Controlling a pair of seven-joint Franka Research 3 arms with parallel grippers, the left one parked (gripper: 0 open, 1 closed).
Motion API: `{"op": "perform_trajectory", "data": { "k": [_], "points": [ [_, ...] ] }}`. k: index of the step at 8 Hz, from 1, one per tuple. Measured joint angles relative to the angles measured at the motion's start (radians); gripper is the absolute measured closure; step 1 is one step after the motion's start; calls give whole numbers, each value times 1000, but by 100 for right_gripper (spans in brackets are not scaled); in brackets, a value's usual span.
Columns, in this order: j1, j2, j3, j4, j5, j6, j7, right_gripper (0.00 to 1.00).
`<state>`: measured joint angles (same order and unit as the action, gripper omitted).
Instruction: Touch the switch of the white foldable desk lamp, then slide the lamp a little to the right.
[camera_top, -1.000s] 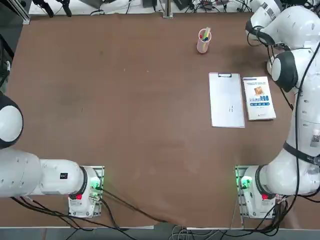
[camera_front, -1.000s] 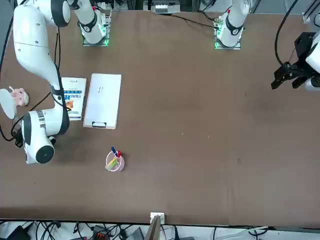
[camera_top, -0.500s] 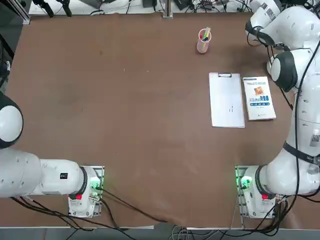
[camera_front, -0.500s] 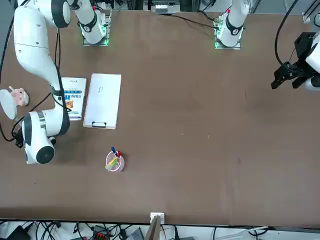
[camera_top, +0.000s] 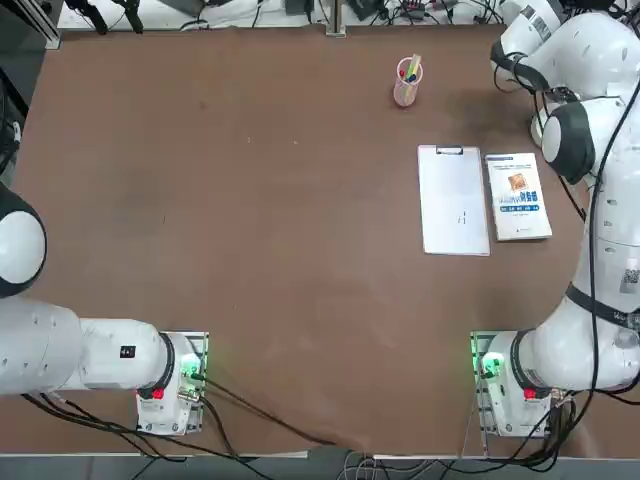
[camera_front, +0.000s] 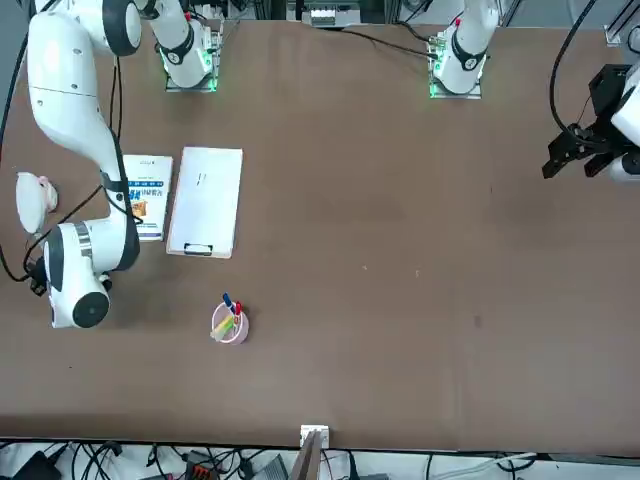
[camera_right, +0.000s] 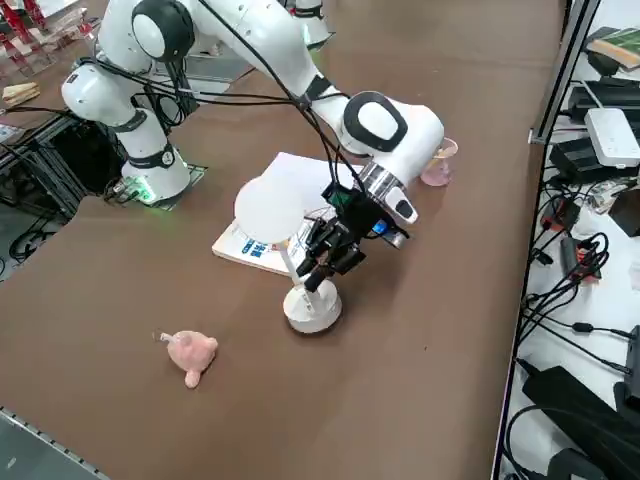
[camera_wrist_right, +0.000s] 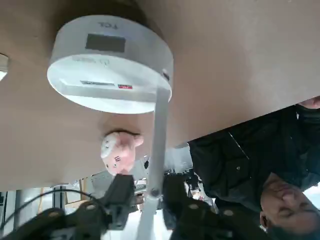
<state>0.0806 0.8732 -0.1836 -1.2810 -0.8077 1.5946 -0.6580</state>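
Right side view: my right gripper (camera_right: 328, 262) is at the upright arm of the white foldable desk lamp (camera_right: 311, 306), above its round base, which stands on the table (camera_right: 160, 270) near the white book (camera_right: 255, 252). Right wrist view: the lamp's arm passes between my two fingers (camera_wrist_right: 120, 195), which stand partly open, with a visible gap on one side; I cannot tell whether the other touches. The jaws are unclenched and grip nothing.

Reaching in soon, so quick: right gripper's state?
Right gripper: open, fingers either side of the white lamp's arm, a gap showing on one side; not gripping it.
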Motion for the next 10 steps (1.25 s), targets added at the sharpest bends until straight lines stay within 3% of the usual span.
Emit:
{"op": "perform_trajectory", "data": {
  "k": [1,5,6,7,10],
  "points": [
    [0,0,0,0,0,0,0,37],
    [1,0,0,1,0,0,1,31],
    [1,0,0,1,0,0,2,23],
    [2,0,1,2,0,0,3,7],
    [16,0,6,31,0,1,3,2]
  ]
}}
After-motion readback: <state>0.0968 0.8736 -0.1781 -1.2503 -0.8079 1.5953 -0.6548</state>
